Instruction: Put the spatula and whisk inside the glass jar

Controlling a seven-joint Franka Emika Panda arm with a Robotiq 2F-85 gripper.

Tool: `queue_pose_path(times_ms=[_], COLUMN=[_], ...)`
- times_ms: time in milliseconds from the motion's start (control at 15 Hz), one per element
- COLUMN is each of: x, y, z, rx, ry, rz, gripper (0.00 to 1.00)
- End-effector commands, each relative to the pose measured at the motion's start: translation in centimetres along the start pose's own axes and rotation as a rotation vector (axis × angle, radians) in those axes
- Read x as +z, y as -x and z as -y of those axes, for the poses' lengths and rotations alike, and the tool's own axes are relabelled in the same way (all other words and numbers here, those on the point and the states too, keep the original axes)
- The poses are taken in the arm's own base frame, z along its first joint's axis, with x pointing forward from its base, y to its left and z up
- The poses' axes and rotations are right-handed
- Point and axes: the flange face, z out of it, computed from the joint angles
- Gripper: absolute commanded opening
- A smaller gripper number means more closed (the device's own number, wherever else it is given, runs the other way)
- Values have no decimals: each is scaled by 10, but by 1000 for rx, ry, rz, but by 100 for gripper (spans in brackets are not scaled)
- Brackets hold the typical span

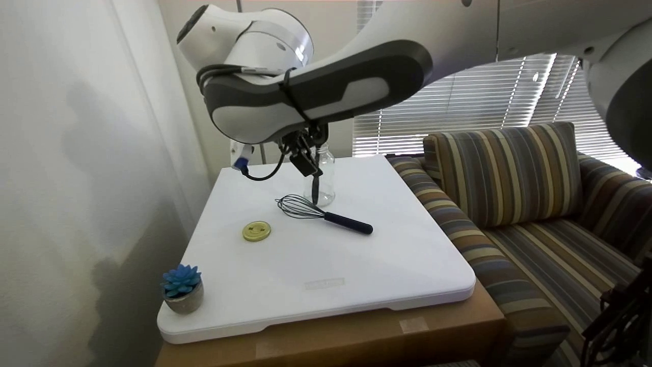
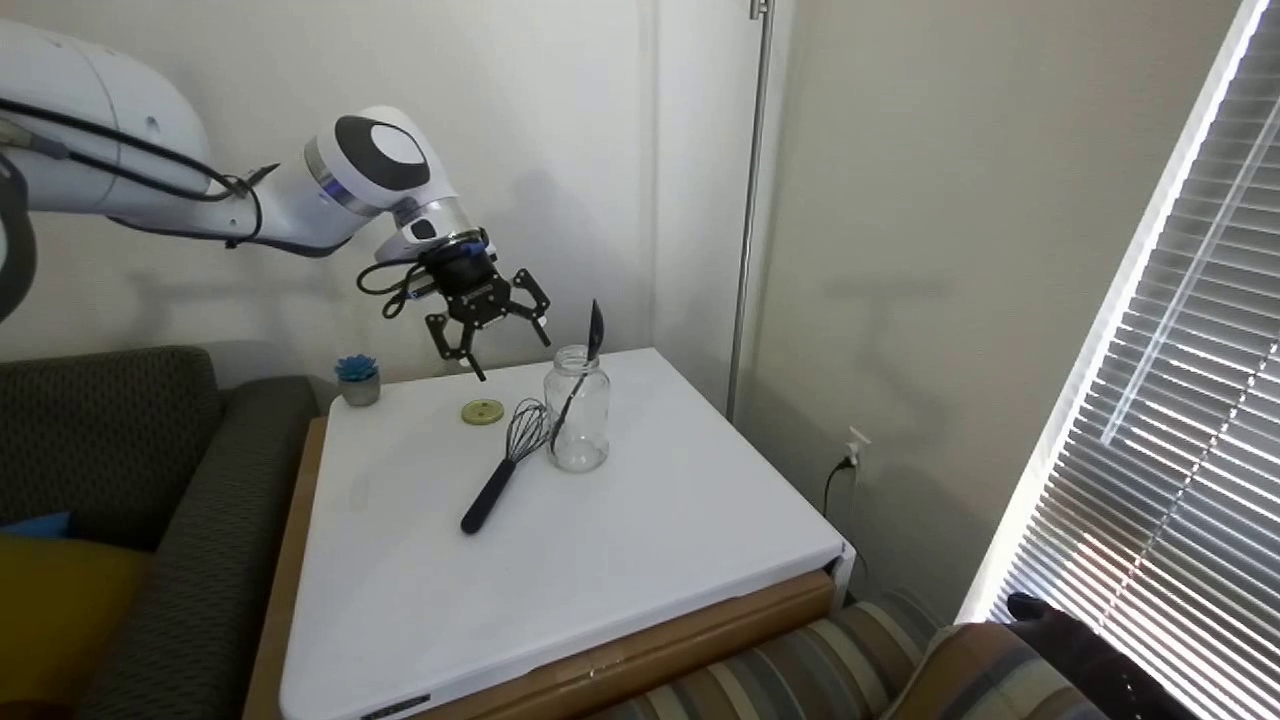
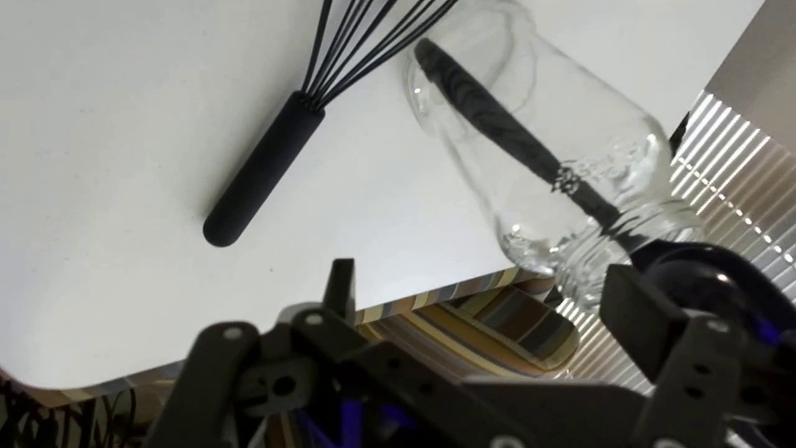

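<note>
A Franka arm (image 2: pixel 285 205) reaches over a white surface (image 2: pixel 650 560), where a clear glass jar (image 2: pixel 590 425) stands upright, its uncapped mouth facing up for loading. Inside it leans a black spatula (image 3: pixel 591 202), handle down and head above the mouth, apparently because it is too long to fit wholly within. A balloon whisk (image 2: pixel 500 478) lies flat outside, wires just beside the jar, its handle pointing away and likely the easier grip. The fingers (image 3: pixel 640 317) hang spread apart, holding nothing, presumably wide to straddle that handle.
</note>
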Motion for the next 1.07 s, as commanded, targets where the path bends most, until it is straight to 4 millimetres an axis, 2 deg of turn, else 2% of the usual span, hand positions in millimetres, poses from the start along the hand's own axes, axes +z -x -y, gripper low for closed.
queue_pose_path(times_ms=[0, 333, 400, 600, 1000], x=[2, 19, 11, 13, 4], y=[2, 9, 9, 6, -1], z=[21, 31, 26, 27, 32], rx=[-2, -64, -34, -53, -170], ry=[9, 13, -8, 3, 131], rz=[166, 309, 253, 239, 367], gripper=[100, 100, 100, 100, 100])
